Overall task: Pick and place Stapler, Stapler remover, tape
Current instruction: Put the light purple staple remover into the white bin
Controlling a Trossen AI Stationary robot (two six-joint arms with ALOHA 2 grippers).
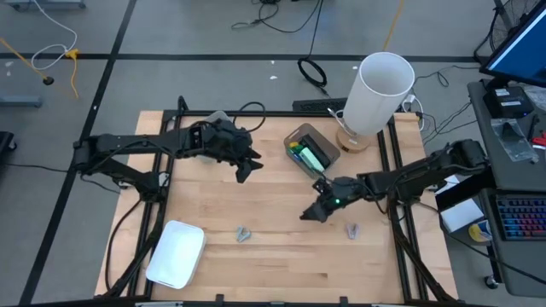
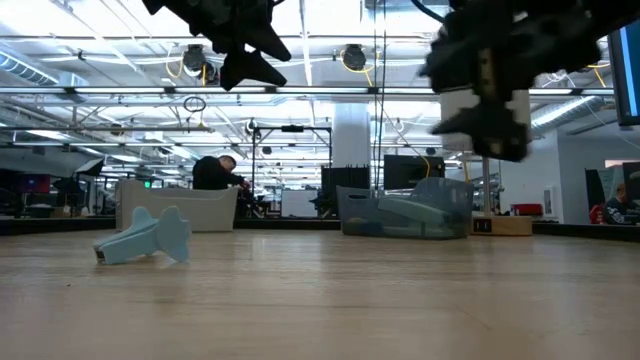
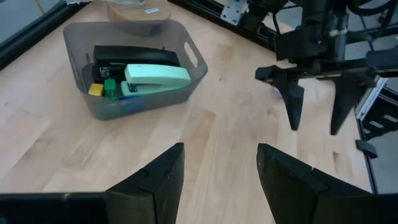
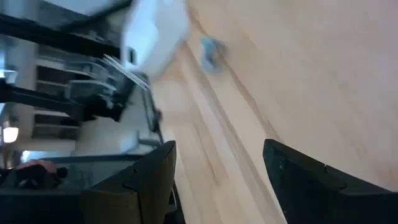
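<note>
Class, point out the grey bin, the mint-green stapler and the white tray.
grey bin (image 3: 198,61): left wrist view, its handled side wall.
mint-green stapler (image 3: 158,78): left wrist view, its top.
white tray (image 1: 177,253): high view, its centre.

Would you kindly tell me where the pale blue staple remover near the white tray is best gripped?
The pale blue staple remover lies flat on the wooden table, so probably come from above and close across its narrow neck, not the flared wings.

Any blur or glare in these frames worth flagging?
Right wrist view: motion-smeared, the white tray and a blue staple remover streaked. Low view: the right gripper blurred, ceiling lights bright behind. High and left wrist views: sharp, the grey bin crisp.
</note>
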